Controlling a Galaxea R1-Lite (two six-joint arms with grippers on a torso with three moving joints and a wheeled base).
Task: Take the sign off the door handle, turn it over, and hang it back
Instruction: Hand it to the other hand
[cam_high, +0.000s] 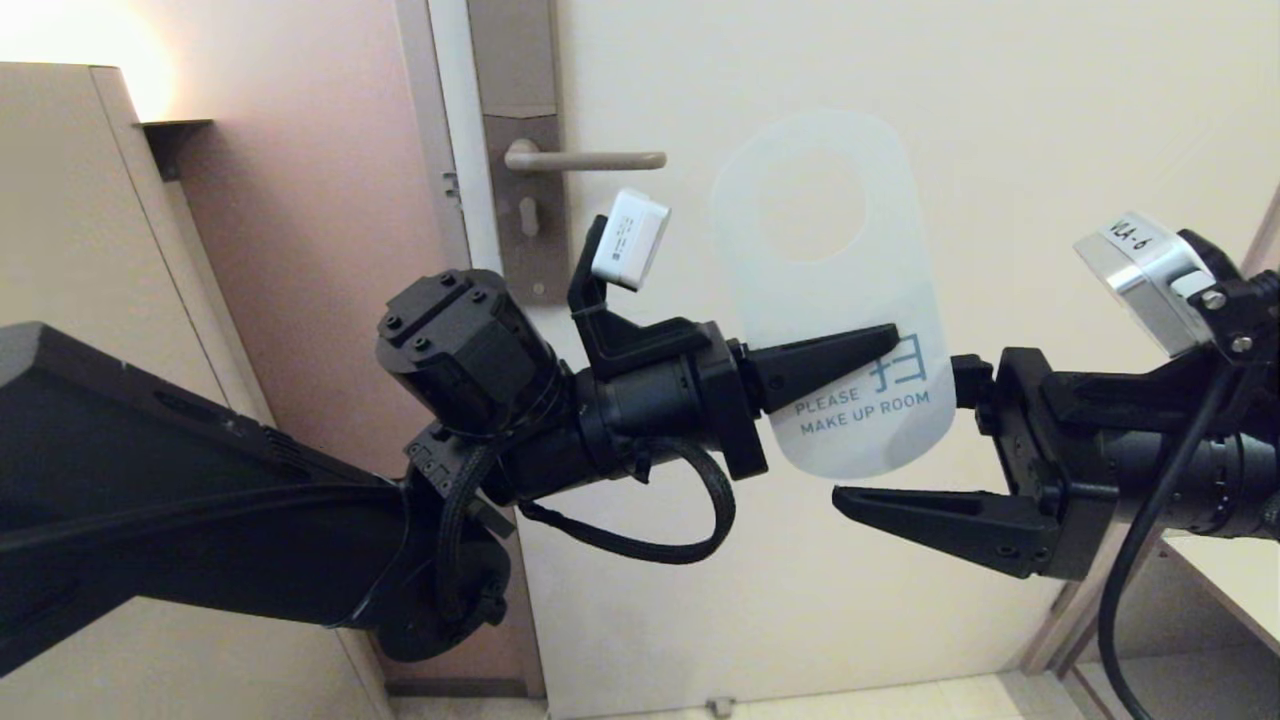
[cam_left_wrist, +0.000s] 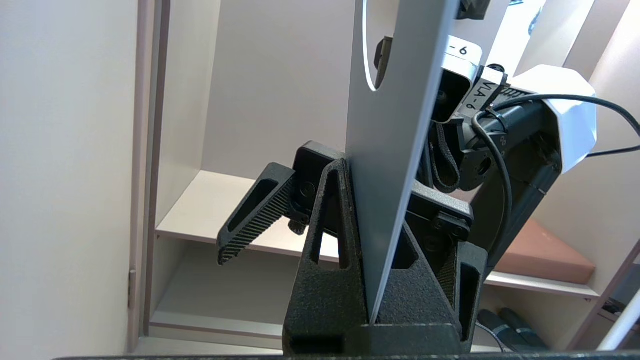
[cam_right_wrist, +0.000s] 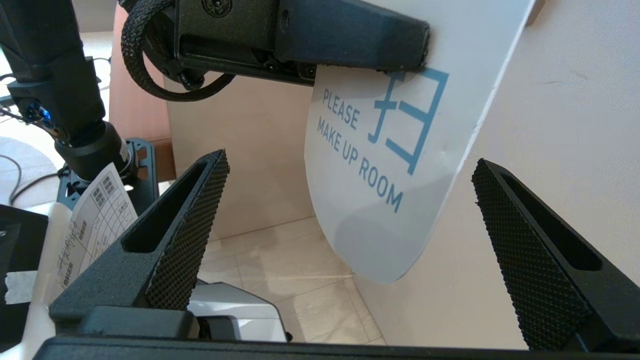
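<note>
The left end effector (cam_high: 885, 345) is clamped on the sign (cam_high: 830, 300), off the door handle (cam_high: 585, 159), and the right end effector (cam_high: 900, 430) gapes wide beside the sign.

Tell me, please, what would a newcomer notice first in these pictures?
First, the sign: it is off the door handle and held upright before the door, its white face with blue "PLEASE MAKE UP ROOM" toward the head camera. The left gripper is shut on its lower part from the left. The right gripper waits wide open by the sign's lower end, not touching it.
</note>
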